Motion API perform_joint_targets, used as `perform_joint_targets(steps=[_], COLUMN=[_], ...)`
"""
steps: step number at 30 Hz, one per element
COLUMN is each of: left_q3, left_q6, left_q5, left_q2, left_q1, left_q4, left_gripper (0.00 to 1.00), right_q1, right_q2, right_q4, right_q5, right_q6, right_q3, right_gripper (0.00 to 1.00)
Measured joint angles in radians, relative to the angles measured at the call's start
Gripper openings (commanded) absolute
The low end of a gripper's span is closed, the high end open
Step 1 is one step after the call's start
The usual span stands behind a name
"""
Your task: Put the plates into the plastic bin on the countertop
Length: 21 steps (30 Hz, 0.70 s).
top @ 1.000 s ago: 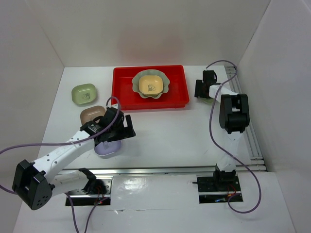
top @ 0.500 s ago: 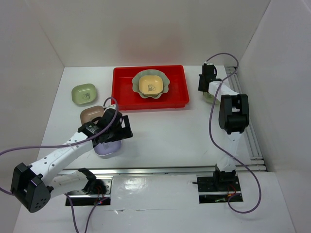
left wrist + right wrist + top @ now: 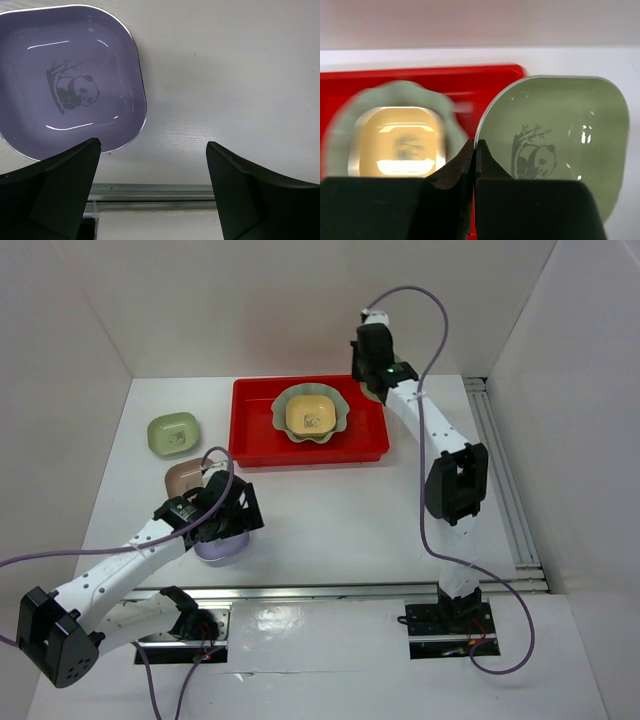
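The red plastic bin (image 3: 256,426) lies at the back of the white countertop (image 3: 340,510). In it rests a pale-green scalloped plate (image 3: 283,410) with a yellow plate (image 3: 310,416) inside. My right gripper (image 3: 474,146) is shut on the rim of an olive-green panda plate (image 3: 560,145), held raised by the bin's far right corner (image 3: 371,375). My left gripper (image 3: 228,522) hangs open over a lavender panda plate (image 3: 65,80), whose lower right rim lies by my left finger (image 3: 75,175). Another olive-green plate (image 3: 173,433) and a tan-brown plate (image 3: 186,476) sit at the left.
A metal rail (image 3: 350,590) runs along the near edge, just below the lavender plate, and shows in the left wrist view as rail (image 3: 150,192). A second rail (image 3: 505,480) lines the right side. White walls close in the countertop on three sides.
My right arm has swung from the table's right side to the bin's far right corner, lifting the olive-green plate with it. My left gripper has shifted slightly nearer over the lavender plate, still open.
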Motion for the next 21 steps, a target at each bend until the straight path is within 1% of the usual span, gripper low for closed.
perform_joint_targets(steps=[5, 7, 10, 13, 21], left_q3=[-0.024, -0.026, -0.034, -0.043, -0.045], left_q6=[-0.021, -0.031, -0.055, -0.078, -0.098], left_q5=[-0.013, -0.024, -0.051, -0.083, -0.140], left_q2=[-0.017, -0.017, -0.018, -0.019, 0.015], left_q1=[0.000, 0.000, 0.000, 0.000, 0.000], left_q4=[-0.014, -0.023, -0.022, -0.027, -0.026], left_gripper=[1.00, 1.00, 1.00, 1.00, 1.00], right_q1=[0.158, 0.192, 0.213, 0.215, 0.215], right_q2=[0.056, 0.084, 0.114, 0.142, 0.292], right_q4=[-0.028, -0.017, 0.022, 0.046, 0.054], right_q5=[0.016, 0.002, -0.012, -0.024, -0.104], right_q6=[0.034, 0.064, 0.111, 0.154, 0.204], right_q3=[0.237, 0.286, 0.264, 0.201, 0.209], right_gripper=[0.00, 0.00, 0.00, 0.00, 0.00])
